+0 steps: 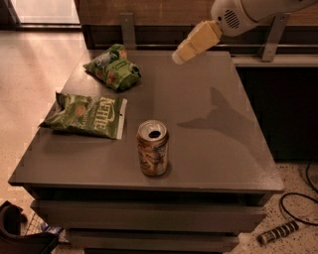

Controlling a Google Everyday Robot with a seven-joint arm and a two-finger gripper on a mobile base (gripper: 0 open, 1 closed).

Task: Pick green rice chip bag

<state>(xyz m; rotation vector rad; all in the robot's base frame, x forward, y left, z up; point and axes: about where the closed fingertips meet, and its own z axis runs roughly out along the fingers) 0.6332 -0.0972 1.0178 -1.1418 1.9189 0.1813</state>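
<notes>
Well left of the gripper [181, 53] and lower in the view, the olive Kettle bag [89, 116] lies flat by the left edge of the table [208, 163], its torn corner close to the rim. Nearer the gripper, still to its left and a little lower, the green rice chip bag [113, 68] sits puffy near the back-left corner, apart from the Kettle bag. Bare tabletop lies between it and the gripper. Below the gripper and slightly left, an opened can [153, 148] stands upright near the front edge, well apart from both bags.

The gripper hangs in the air over the back part of the table, touching nothing, its tip slanting down and to the left. It shows as one cream block, so whether it is spread or pressed together cannot be told. Up and to its right the white arm [248, 11] runs out of the top edge and is cut off. Its shadow [221, 116] falls on the wide bare right half of the table.

On the floor at lower right a cable [298, 198] is cut by the frame. A dark object [20, 233] at lower left is hard to make out.
</notes>
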